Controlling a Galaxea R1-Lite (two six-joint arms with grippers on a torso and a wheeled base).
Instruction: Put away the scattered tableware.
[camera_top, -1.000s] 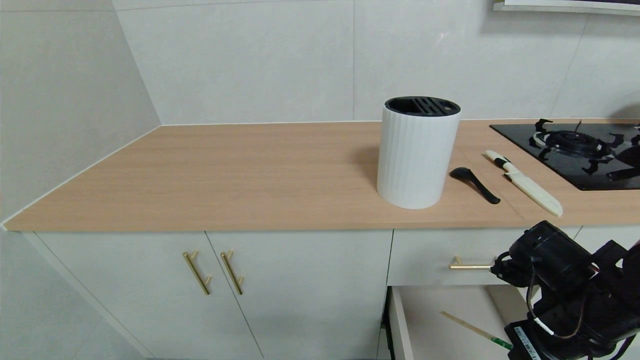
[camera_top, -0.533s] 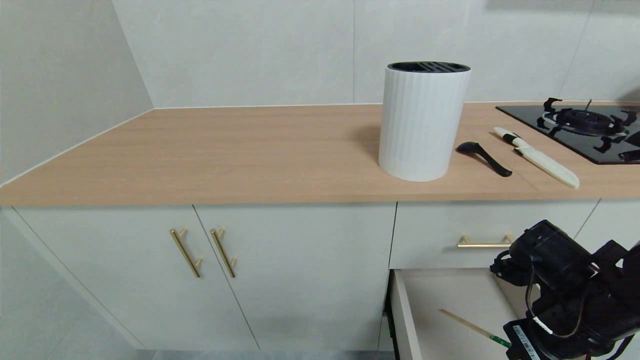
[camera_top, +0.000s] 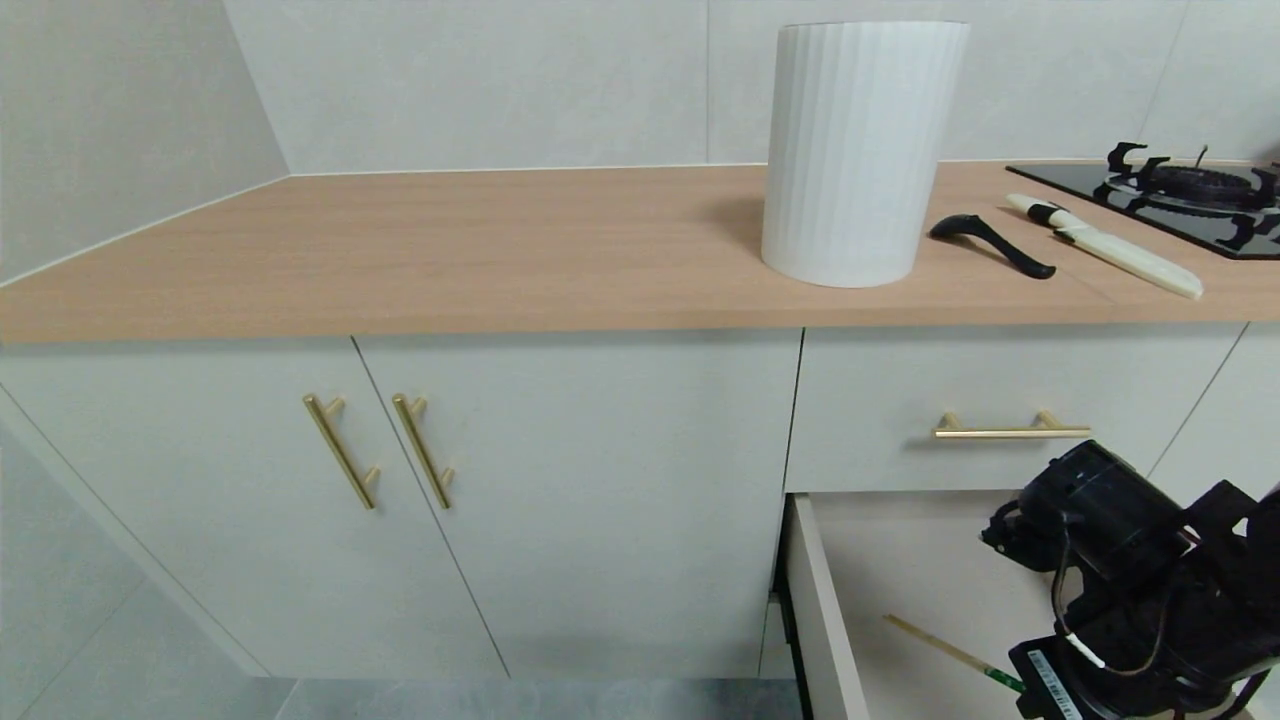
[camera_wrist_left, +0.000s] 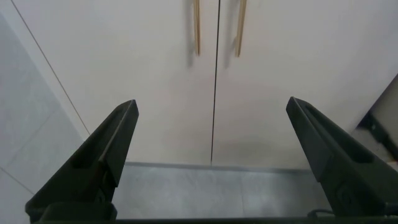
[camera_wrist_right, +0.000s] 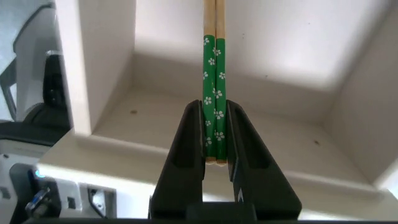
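Right wrist view: R fingers (camera_wrist_right: 186, 146) clamp green-ended wood chopsticks (camera_wrist_right: 215, 74); L fingers (camera_wrist_left: 112, 149) apart.

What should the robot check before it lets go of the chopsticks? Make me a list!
1. Chopsticks held tight: ok, the right gripper is shut on them.
2. Drawer open: ok.
3. Chopsticks aimed into the drawer: ok, the right wrist view shows them pointing inside.
4. Nothing in the way inside: cannot tell, the arm hides part of the drawer.
5. Left gripper out of the way: ok, it is open and faces the cupboard doors.
6. Everything tidied: not ok, the spoon and knife lie on the counter.
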